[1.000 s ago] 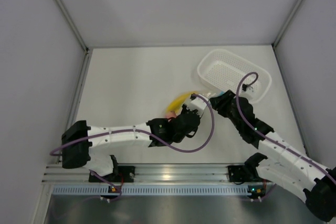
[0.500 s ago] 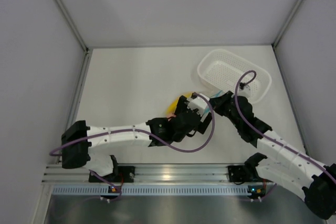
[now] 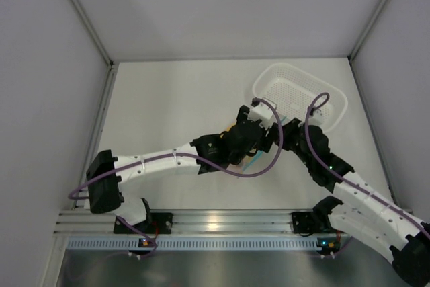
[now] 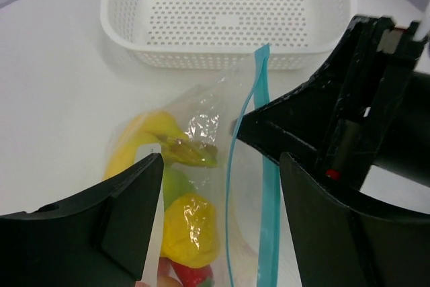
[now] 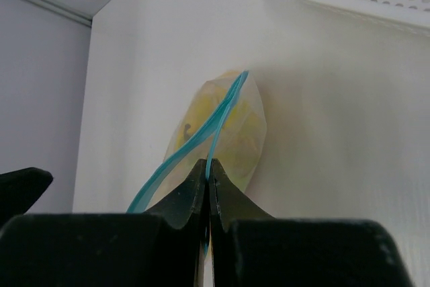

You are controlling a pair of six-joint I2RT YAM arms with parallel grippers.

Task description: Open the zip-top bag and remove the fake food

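The zip-top bag [image 4: 222, 166] lies on the white table with its two light blue zip strips [image 4: 269, 220] spread apart. Through the clear plastic I see fake food: a yellow banana bunch [image 4: 144, 136], a green pear [image 4: 176, 186], a yellow round fruit [image 4: 191, 230] and a red chili [image 4: 191, 275]. My left gripper [image 4: 222, 226] is open, one finger on each side of the bag's mouth. My right gripper [image 5: 209, 173] is shut on one zip strip [image 5: 225, 109]; the other strip curves away to the left. From above, both grippers [image 3: 252, 129] [image 3: 279, 132] meet over the bag and hide most of it.
A white perforated basket [image 3: 299, 92] stands just beyond the grippers at the back right, with nothing in it [image 4: 228, 5]. Grey walls close in the table on the left, back and right.
My left gripper has let go and opened, and its arm has swung up and right over the bag. My right gripper has shut on a zip strip.
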